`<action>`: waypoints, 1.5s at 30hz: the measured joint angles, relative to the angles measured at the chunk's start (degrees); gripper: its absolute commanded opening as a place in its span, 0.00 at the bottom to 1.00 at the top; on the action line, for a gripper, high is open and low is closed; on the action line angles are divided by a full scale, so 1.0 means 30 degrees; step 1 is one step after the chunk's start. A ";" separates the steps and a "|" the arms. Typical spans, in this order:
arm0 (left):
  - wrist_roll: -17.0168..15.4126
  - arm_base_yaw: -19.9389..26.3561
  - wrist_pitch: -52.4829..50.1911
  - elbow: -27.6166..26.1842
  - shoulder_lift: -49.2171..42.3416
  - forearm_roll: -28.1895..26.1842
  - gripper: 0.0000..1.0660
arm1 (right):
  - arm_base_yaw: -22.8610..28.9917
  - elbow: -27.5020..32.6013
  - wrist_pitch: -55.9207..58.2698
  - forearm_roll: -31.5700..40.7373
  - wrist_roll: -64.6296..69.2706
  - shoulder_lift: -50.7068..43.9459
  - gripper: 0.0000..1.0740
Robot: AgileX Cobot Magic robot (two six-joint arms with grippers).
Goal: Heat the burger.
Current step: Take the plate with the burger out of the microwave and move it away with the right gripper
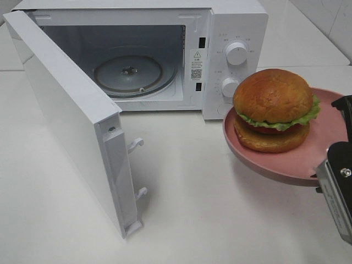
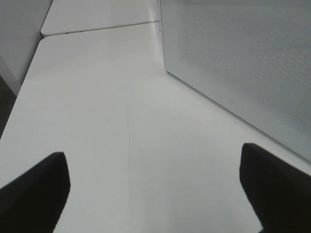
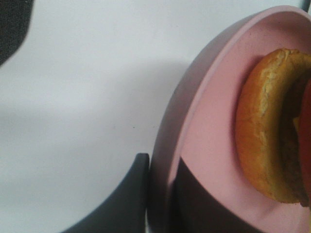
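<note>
White surface point(image 1: 220, 220) filled the frame, carrying a microwave point(image 1: 236, 22) across the upper half, its door point(image 1: 66, 115) swung wide toward the lower left and a glass turntable point(image 1: 129, 74) inside. At right, a pink plate point(image 1: 275, 162) was raised off the surface, the burger point(image 1: 273, 110) sitting on it. The right hand point(image 3: 163, 194) was clamped on the plate's rim at lower right. The left hand point(image 2: 155, 189) hung apart, holding nothing, beside the door.

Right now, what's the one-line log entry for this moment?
microwave: door open, empty | right gripper: shut on plate rim, lifted | burger: on plate | left gripper: open, empty
</note>
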 measured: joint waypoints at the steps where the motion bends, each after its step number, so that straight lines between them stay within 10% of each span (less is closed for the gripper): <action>1: 0.0000 0.0000 0.0000 0.0000 0.0000 0.0000 0.82 | 0.0000 0.0000 0.0000 -0.0668 0.1356 0.0000 0.02; 45: 0.0000 0.0000 0.0000 0.0000 0.0000 0.0000 0.82 | 0.0000 0.0000 0.3323 -1.1287 3.1322 0.4641 0.02</action>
